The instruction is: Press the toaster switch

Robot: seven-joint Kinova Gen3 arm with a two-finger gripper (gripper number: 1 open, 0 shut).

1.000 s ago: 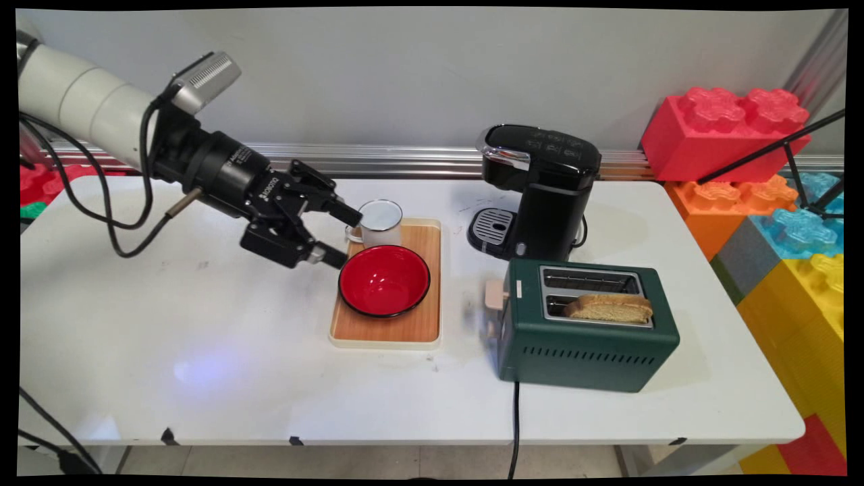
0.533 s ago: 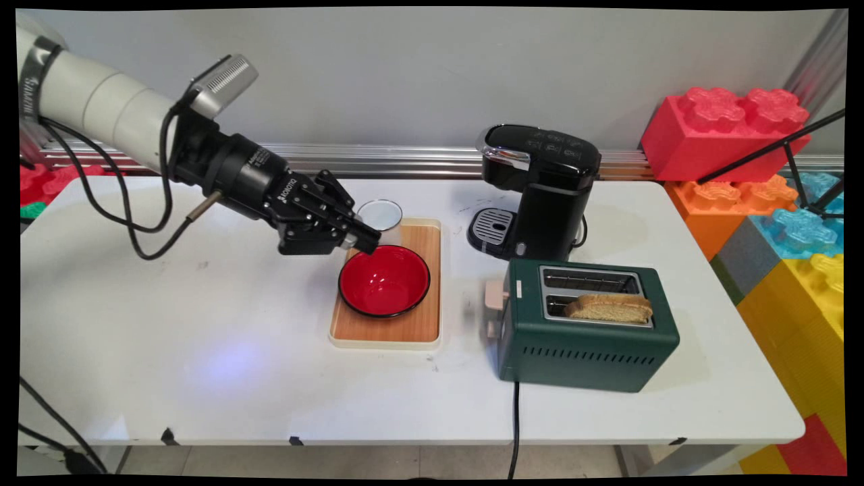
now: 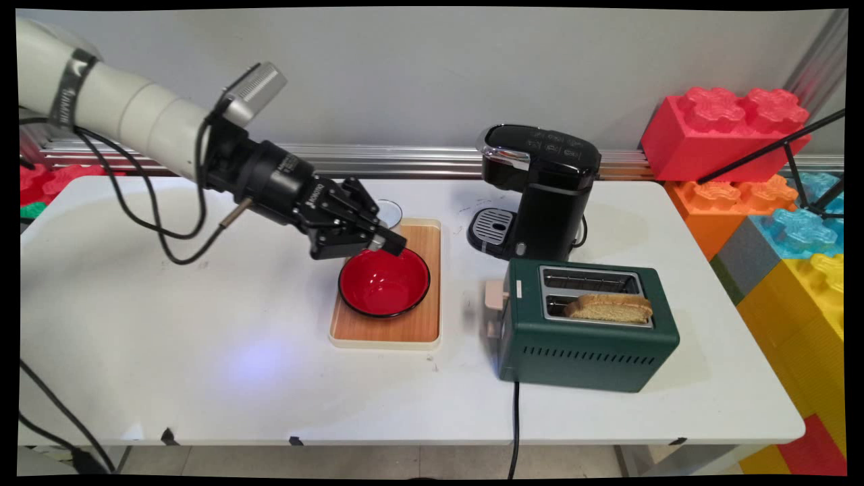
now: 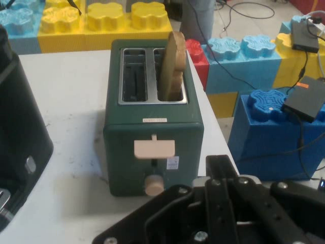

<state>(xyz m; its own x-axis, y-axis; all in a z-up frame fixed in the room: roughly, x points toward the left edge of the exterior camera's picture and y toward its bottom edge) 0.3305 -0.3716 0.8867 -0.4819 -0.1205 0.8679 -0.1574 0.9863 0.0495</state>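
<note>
On the table (image 3: 202, 351) a tray (image 3: 422, 324) carried a bowl (image 3: 384, 283) in front and a mug (image 3: 391, 212) behind, with the coffee machine (image 3: 540, 192) to its right and the toaster (image 3: 587, 331), holding toast (image 3: 611, 308), before that machine.

A green two-slot toaster (image 3: 586, 327) is sitting toward the white table's (image 3: 202, 364) right near corner, its black cord (image 3: 514, 432) hanging over the near edge. A slice of toast (image 3: 611, 308) is standing in the nearer slot; the farther slot is showing empty. The toaster's beige lever (image 4: 154, 148) and knob (image 4: 154, 185) are facing left. A black coffee machine (image 3: 540, 189) is standing just behind the toaster, near the table's far edge. Large toy bricks are stacking up beyond the right edge: a red brick (image 3: 725, 128) on top, an orange brick (image 3: 725, 209) beneath it, a yellow brick (image 3: 800, 317) nearer the camera.
</note>
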